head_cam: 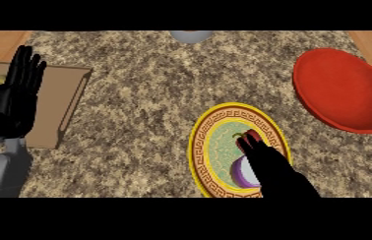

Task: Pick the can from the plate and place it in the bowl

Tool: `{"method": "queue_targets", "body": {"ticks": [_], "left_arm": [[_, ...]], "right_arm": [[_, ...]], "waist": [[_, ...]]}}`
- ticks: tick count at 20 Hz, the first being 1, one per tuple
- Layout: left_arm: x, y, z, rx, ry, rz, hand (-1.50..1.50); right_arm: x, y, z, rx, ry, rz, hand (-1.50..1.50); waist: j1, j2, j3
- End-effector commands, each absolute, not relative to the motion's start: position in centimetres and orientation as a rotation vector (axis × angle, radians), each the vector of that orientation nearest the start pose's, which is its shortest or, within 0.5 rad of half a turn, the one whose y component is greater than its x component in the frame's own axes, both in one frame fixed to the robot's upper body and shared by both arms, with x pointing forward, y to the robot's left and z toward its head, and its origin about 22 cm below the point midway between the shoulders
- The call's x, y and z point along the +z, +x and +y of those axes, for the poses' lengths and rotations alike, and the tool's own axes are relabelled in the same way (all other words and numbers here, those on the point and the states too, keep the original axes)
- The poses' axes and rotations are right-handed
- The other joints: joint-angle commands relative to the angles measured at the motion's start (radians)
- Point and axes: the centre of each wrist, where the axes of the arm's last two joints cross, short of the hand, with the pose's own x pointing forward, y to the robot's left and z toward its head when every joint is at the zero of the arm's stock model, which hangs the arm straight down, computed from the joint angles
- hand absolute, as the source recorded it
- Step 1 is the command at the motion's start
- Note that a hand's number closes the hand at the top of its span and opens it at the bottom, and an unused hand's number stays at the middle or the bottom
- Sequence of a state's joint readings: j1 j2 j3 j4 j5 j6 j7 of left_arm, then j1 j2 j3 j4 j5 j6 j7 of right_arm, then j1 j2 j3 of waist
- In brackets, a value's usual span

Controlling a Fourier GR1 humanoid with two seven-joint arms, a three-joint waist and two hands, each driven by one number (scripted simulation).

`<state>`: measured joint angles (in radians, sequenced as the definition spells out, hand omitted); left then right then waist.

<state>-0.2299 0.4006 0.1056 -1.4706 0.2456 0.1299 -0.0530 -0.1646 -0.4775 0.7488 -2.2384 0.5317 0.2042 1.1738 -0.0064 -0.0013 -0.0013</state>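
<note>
Head view: the speckled stone desk [145, 101] fills the frame. Near its near edge, right of centre, lies a round plate [210, 150] with a yellow rim and a patterned band around a pale green middle. On the plate's near half lies the can [242, 172], showing as a purple body with a pale end face. Only its left part is visible, because the right robot hand [270, 165] covers the rest.

That right robot hand comes in from the desk's near edge and lies over the plate, its dark fingers [249, 141] stretched toward the plate's centre. The fingers appear straight rather than curled, so the hand looks open, and it lies over the can without closing round it. Whether the palm touches the can cannot be told. Just under the fingertips a small red shape with a green tip [242, 135] shows on the plate; what it is cannot be made out.

The red bowl [334, 94] sits at the desk's right edge, well apart from the plate and farther back.

The left robot hand [18, 99] rests open at the desk's left edge, fingers up, above a brown cutting board [62, 106]. A grey round object [191, 36] shows at the far edge, cut off by the frame.
</note>
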Motion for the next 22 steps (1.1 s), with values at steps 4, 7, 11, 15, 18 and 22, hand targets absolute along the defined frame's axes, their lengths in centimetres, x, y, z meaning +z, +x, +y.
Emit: {"method": "queue_targets", "body": {"ticks": [4, 7, 11, 15, 18, 22], "left_arm": [[9.0, 28.9, 34.7, 0.034, 0.252, -1.790, 0.00], [9.0, 29.7, 32.7, 0.041, 0.258, -1.779, 0.00], [8.9, 30.7, 32.1, 0.032, 0.229, -1.773, 0.00], [8.2, 28.7, 31.7, 0.033, 0.262, -1.800, 0.00], [8.0, 29.6, 32.3, 0.036, 0.245, -1.771, 0.00], [8.8, 30.0, 33.7, 0.040, 0.250, -1.793, 0.00]], "right_arm": [[12.8, 14.5, -14.1, 1.044, -0.720, -0.980, -1.50], [13.1, 14.5, -14.4, 1.056, -0.696, -1.000, -1.50], [11.4, 15.6, -14.2, 1.078, -0.679, -1.043, -1.50], [12.0, 16.9, -14.0, 1.097, -0.691, -1.009, -1.50], [10.2, 18.1, -14.6, 1.098, -0.673, -0.993, -1.50], [10.5, 17.0, -14.7, 1.109, -0.688, -0.979, -1.50]], "waist": [[0.003, -0.001, 0.001], [0.001, 0.000, 0.001], [0.002, 0.001, 0.001], [0.009, 0.000, 0.001], [0.006, 0.001, 0.001], [0.003, 0.001, 0.001]]}}
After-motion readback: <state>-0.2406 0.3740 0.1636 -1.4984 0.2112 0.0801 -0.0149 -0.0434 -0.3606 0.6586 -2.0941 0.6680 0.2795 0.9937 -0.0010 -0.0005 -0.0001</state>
